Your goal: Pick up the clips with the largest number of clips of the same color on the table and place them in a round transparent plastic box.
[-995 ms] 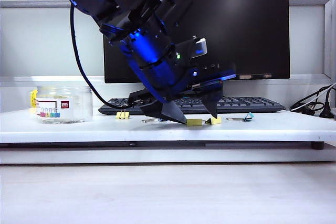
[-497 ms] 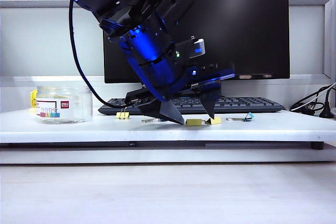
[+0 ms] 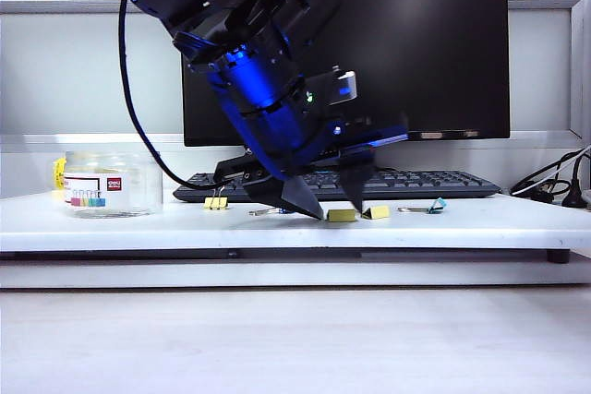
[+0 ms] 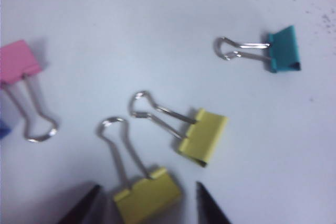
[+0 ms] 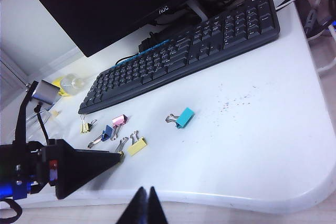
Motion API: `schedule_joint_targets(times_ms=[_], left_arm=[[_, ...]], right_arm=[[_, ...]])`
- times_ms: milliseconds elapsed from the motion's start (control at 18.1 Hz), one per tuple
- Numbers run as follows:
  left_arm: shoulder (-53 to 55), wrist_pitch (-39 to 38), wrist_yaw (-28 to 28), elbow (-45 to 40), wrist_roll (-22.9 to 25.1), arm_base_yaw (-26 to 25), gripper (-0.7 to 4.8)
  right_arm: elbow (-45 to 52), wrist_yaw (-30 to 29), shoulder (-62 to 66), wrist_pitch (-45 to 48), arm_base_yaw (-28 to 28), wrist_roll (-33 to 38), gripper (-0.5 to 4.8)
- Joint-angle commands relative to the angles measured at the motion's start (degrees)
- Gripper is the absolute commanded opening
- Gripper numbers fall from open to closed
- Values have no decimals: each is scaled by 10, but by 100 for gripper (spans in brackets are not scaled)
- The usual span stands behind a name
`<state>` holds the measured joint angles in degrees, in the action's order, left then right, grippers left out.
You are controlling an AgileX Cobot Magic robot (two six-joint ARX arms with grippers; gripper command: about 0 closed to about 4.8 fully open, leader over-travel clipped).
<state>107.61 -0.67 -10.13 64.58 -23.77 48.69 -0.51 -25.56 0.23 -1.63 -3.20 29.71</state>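
So the left pincer (image 3: 334,212) is down at the white surface (image 3: 277,228), roughly in the middle of the exterior view, with its two dark fingers straddling one of the yellow clips (image 4: 147,196). In the left wrist view a fingertip (image 4: 81,206) sits on each side of that clip with a gap on both sides, so the jaws are partly apart and not actually gripping anything.

A second yellow clip (image 4: 203,135) lies just beside the first one, silver handles pointing the same general way. The third yellow clip (image 3: 216,202) is off on its own, nearer the jar and right in front of the keyboard (image 3: 416,184).

The round transparent plastic box (image 3: 113,184) stands upright at the far left of the surface in the exterior view, well apart from the pincer. You can see the label with the row of coloured clips on it.

Other stuff lying around: a teal clip (image 4: 284,49) a bit beyond the yellow pair, a pink clip (image 4: 18,62) on the other side, and a blue clip (image 5: 106,132) next to the pink one. A big black monitor (image 3: 443,43) fills the back.

The right pincer (image 5: 147,205) hangs above the near edge of the surface, away from the clips, fingers clenched together with nothing between them.
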Motion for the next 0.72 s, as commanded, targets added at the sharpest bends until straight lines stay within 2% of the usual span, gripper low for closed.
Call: schedule_joint_targets(times_ms=[55, 166, 387, 497, 718], left_arm=[[24, -141, 24, -20, -5, 4, 234], [24, -141, 24, -20, 4, 4, 184], [24, -141, 28, -20, 11, 4, 169], [23, -140, 28, -20, 13, 4, 119], [22, -138, 22, -19, 28, 3, 115]], right_arm=[[2, 0, -1, 6, 0, -2, -1], [2, -1, -1, 6, 0, -2, -1], [2, 0, -1, 6, 0, -2, -1], [2, -1, -1, 6, 0, -2, -1], [2, -1, -1, 6, 0, -2, -1]])
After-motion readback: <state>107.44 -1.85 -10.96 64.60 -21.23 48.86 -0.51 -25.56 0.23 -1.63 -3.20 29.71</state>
